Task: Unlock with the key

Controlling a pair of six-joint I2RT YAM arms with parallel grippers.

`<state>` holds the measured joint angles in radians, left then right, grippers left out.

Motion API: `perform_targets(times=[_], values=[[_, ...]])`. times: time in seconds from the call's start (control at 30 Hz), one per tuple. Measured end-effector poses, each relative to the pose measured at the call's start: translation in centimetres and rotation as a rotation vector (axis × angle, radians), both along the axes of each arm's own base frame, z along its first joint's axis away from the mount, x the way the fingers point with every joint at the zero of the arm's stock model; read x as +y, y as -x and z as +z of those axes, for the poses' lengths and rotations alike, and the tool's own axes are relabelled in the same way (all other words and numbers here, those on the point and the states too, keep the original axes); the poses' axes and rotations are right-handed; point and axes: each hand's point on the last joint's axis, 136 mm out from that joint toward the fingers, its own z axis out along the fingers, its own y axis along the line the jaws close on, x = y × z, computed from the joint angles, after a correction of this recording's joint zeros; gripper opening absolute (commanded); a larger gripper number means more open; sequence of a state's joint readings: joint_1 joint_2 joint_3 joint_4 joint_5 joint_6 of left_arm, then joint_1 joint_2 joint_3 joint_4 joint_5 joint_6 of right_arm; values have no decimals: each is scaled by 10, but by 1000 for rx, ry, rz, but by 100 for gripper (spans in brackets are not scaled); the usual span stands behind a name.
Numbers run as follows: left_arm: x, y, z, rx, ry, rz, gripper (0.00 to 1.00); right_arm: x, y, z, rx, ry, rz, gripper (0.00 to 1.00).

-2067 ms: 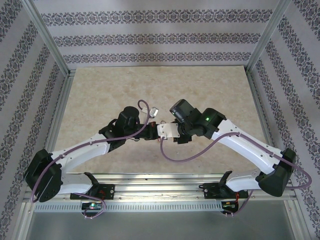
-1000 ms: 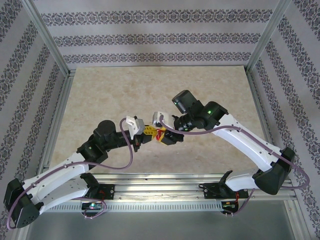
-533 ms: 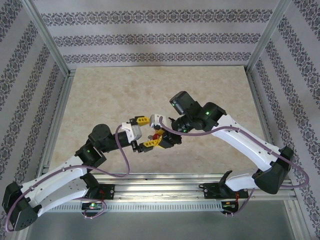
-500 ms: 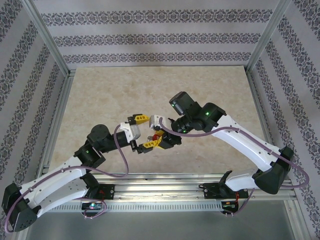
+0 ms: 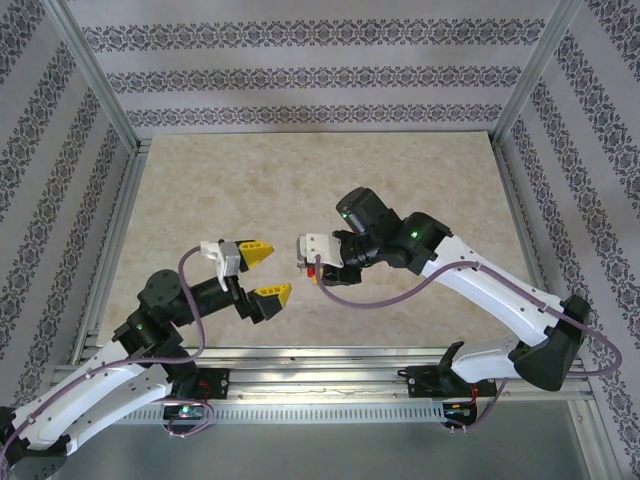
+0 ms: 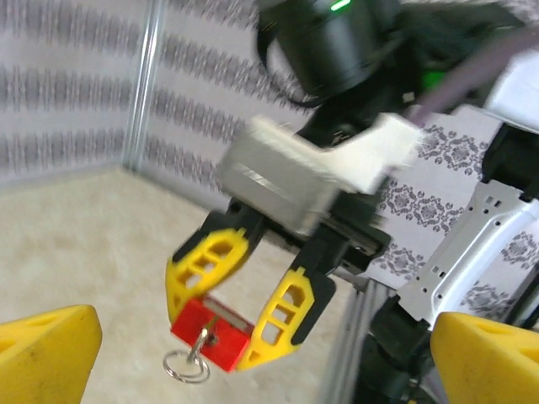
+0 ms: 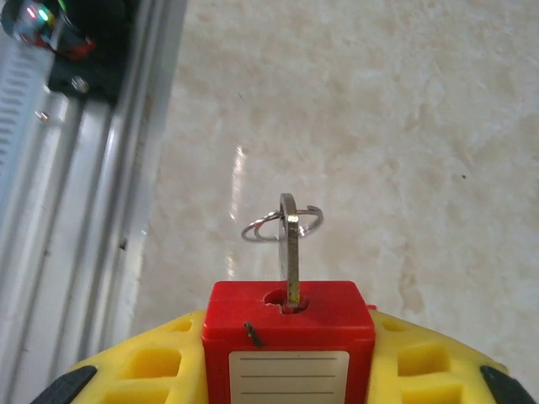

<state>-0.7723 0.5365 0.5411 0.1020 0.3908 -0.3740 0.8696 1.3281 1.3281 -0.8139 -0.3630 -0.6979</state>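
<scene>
A red padlock sits between the yellow fingers of my right gripper, which is shut on it and holds it above the table. A metal key stands in the keyhole, with its wire ring at the outer end. The left wrist view faces the same padlock, with the key and ring hanging from it. From the top, my right gripper is mid-table. My left gripper is wide open and empty, a short way left of the padlock.
The marble-patterned table is bare around both arms. Patterned walls and aluminium frame posts enclose it. A metal rail runs along the near edge, just behind the left arm's forearm.
My left gripper has opened, let go of the key and drawn back left and up. The right gripper still holds the padlock and has shifted slightly.
</scene>
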Motion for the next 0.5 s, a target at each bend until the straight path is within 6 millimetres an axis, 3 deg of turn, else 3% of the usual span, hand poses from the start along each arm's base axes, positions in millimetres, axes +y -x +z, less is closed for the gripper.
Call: perform_targets(times=[0.13, 0.27, 0.5], values=[[-18, -12, -41, 345, 6, -11, 97, -5, -9, -12, -93, 62, 4, 0], [-32, -18, -76, 609, 7, -10, 96, -6, -18, -11, -156, 81, -1, 0], [-40, -26, -81, 791, 93, -1, 94, -5, -19, -15, -185, 91, 12, 0]])
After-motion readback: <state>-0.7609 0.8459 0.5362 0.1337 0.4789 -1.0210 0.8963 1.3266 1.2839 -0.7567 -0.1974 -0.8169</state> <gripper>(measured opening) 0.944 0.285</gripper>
